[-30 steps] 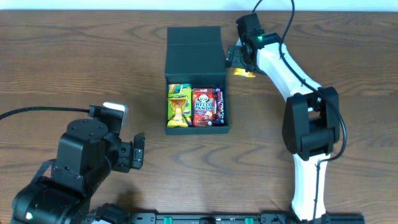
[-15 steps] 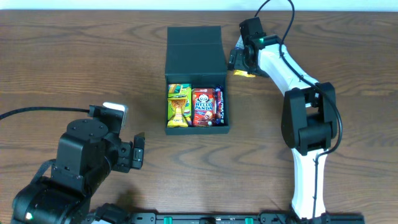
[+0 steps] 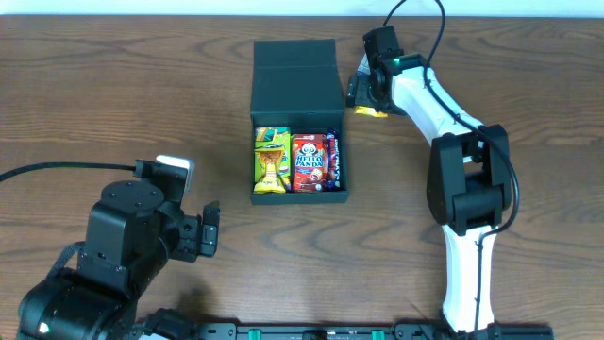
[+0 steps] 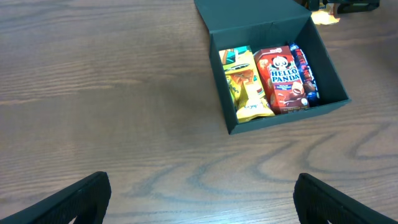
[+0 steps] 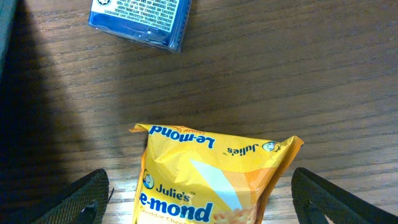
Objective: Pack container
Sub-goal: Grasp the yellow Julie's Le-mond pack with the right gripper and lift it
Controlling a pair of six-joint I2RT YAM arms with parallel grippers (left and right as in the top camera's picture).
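Note:
The black container (image 3: 300, 196) lies at the middle of the table with its flap lid (image 3: 295, 77) folded back. It holds a yellow-green packet (image 3: 270, 159), a red Hello Panda box (image 3: 309, 162) and a blue packet (image 3: 332, 159). My right gripper (image 3: 361, 95) hangs just right of the lid, open. In the right wrist view a yellow Julie's Le-mond packet (image 5: 211, 180) lies on the wood between its fingers (image 5: 84, 199), a gap on each side. My left gripper (image 3: 209, 231) stands open and empty at the near left, the container (image 4: 283, 118) ahead of it.
A small blue box (image 5: 140, 22) lies on the table just beyond the yellow packet, next to the container's dark side. The right arm (image 3: 467, 179) stretches along the table's right side. A cable (image 3: 57, 170) runs from the left arm.
The right arm shifted slightly toward the far side a second ago and has held still since. The left arm has not moved.

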